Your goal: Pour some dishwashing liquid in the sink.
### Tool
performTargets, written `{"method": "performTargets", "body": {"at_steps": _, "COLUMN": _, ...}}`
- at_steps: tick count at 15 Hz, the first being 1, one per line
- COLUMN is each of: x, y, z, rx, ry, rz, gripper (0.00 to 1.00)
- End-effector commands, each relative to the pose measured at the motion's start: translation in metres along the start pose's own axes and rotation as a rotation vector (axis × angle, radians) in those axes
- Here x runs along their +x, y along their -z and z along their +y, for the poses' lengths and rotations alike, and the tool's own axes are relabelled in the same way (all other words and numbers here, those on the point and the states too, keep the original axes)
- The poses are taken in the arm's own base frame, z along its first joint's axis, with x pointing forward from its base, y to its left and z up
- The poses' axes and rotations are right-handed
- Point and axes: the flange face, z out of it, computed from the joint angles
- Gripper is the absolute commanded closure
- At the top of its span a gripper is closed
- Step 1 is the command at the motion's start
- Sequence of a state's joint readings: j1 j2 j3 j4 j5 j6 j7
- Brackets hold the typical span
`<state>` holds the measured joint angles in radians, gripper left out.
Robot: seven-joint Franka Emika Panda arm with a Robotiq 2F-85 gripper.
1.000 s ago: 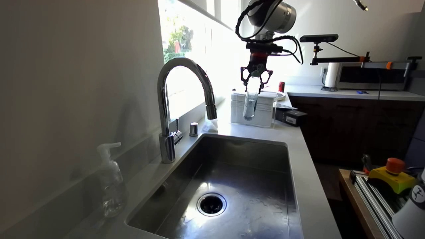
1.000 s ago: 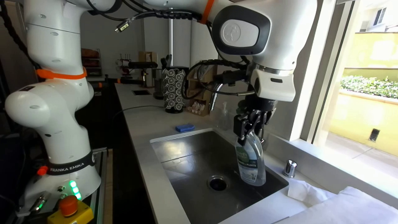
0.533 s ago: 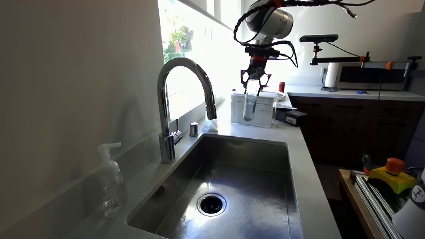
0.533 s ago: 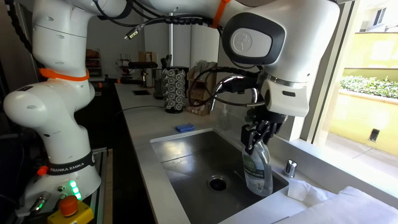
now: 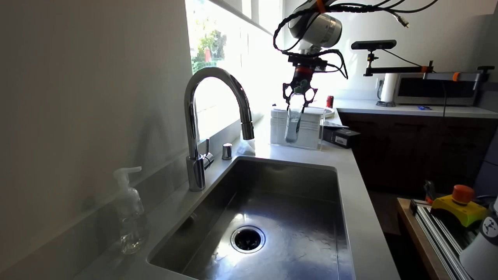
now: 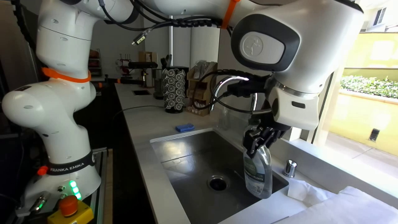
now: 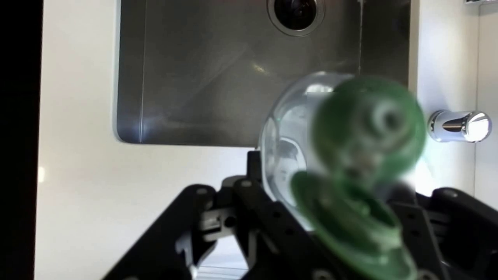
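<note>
Claw [image 5: 296,107]: black, clamped around the dishwashing liquid [image 6: 258,179]; upper middle of the frame in an exterior view.
Dishwashing liquid: clear plastic bottle, leaning slightly; right of centre in an exterior view, overlapping a corner of the sink [image 6: 199,174]. Whether above the basin or the tabletop [image 5: 363,233], cannot tell.
Label [image 6: 255,174]: green and white, lettering partly readable in an exterior view.
Green top [image 7: 369,132]: large and blurred, right of centre in the wrist view.
Sink: rectangular, stainless steel, in all three views; upper part of the frame in the wrist view.
Drain [image 7: 295,15]: round, dark; cut by the top edge in the wrist view, whole in both exterior views.
Faucet [image 5: 191,124]: tall chrome arch, full length left of centre in an exterior view.
Pump bottle [image 5: 130,221]: clear, lower left in an exterior view.
Blue block [image 6: 185,127]: middle of the frame, near the sink, in an exterior view only.
White stack [image 5: 278,130]: in a clear holder, behind the claw's bottle in an exterior view.
Tabletop: pale, smooth, bordering the sink.
Window [image 5: 256,70]: bright, upper middle in an exterior view.
Dark cabinets [image 5: 412,155]: right side in an exterior view; microwave [image 5: 424,93] and paper roll [image 5: 388,88] above.
Stop button [image 6: 68,206]: red on yellow, in both exterior views.
</note>
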<state>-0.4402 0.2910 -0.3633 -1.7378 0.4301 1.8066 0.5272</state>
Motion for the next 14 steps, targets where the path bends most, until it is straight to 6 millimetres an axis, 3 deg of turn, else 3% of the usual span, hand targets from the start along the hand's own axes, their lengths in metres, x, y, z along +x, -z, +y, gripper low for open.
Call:
{"method": "performTargets", "body": {"at_steps": 1, "x": 0.012, "y": 0.006, "z": 0.002, "rx": 0.026, "ry": -0.009, "rz": -0.032, "gripper": 0.69}}
{"method": "performTargets", "body": {"at_steps": 14, "x": 0.046, "y": -0.013, "z": 0.029, "rx": 0.056, "ry": -0.106, "rz": -0.1, "gripper": 0.69}}
